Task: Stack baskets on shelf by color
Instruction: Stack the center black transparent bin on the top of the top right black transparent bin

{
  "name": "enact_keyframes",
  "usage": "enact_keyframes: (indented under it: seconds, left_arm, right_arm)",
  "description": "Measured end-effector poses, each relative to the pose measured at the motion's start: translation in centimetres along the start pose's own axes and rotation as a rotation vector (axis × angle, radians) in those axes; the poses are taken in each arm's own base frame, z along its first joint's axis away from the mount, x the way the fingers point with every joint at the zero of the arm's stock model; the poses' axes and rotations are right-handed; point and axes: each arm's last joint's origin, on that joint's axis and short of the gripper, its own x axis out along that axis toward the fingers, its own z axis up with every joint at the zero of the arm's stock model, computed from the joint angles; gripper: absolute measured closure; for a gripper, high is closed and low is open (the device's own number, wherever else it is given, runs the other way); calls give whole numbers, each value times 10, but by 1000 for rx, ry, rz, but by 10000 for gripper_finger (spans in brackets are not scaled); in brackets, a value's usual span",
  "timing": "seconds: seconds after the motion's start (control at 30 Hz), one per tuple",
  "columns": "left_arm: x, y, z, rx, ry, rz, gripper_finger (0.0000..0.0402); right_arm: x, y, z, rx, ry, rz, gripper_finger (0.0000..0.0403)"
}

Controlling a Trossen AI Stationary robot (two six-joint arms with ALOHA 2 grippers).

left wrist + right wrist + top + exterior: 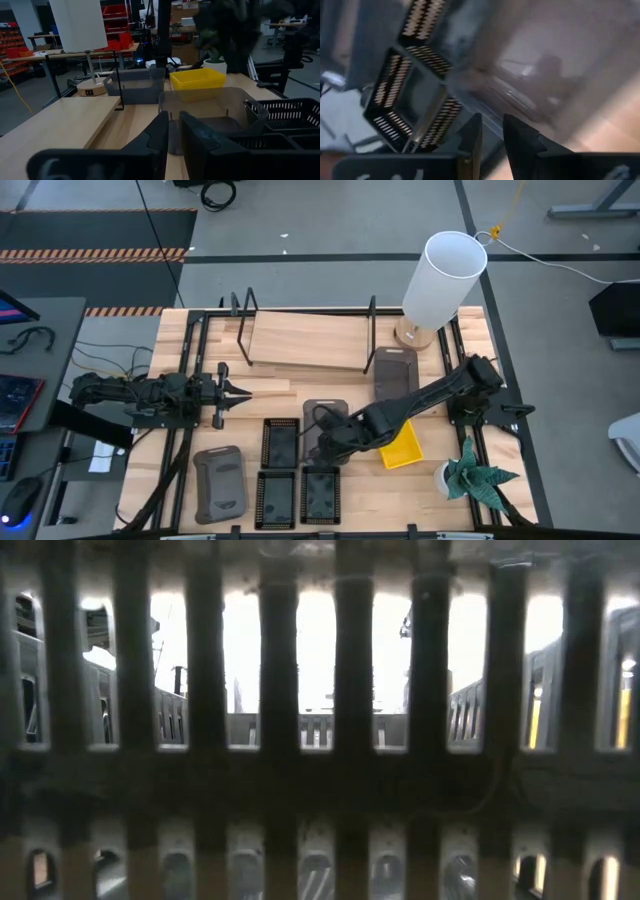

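The shelf (305, 340) stands at the table's far side with its wooden board bare. One grey basket (395, 368) sits beside the shelf's right end. Another grey basket (322, 412) rests on the table's middle, and my right gripper (331, 448) hangs over its near end, slanting down. Its fingers (475, 130) stand a little apart in the blurred right wrist view. I cannot tell whether they touch the basket. A yellow basket (405, 448) lies to the right of it. My left gripper (243, 392) waits level at the left, its fingers nearly together.
Three black mesh baskets (281, 442) (275, 498) (320, 492) and a third grey basket (220, 483) lie near the front edge. A white lamp (445, 280) stands at the far right and a potted plant (475, 475) at the near right. A mesh wall (320, 780) blocks the low view.
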Motion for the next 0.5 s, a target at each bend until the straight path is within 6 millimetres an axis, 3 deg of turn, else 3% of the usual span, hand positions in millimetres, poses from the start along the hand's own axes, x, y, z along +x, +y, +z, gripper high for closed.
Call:
enact_keyframes:
  seconds: [0.2,0.37,0.5]
  left_arm:
    - [0,0,0,0,0,0,343]
    - [0,0,0,0,0,0,346]
    - [0,0,0,0,1,0,350]
  right_arm:
    - [24,23,6,-110,6,100,328]
    - [7,53,16,-216,-42,76,339]
    - [0,64,18,-373,-66,-33,349]
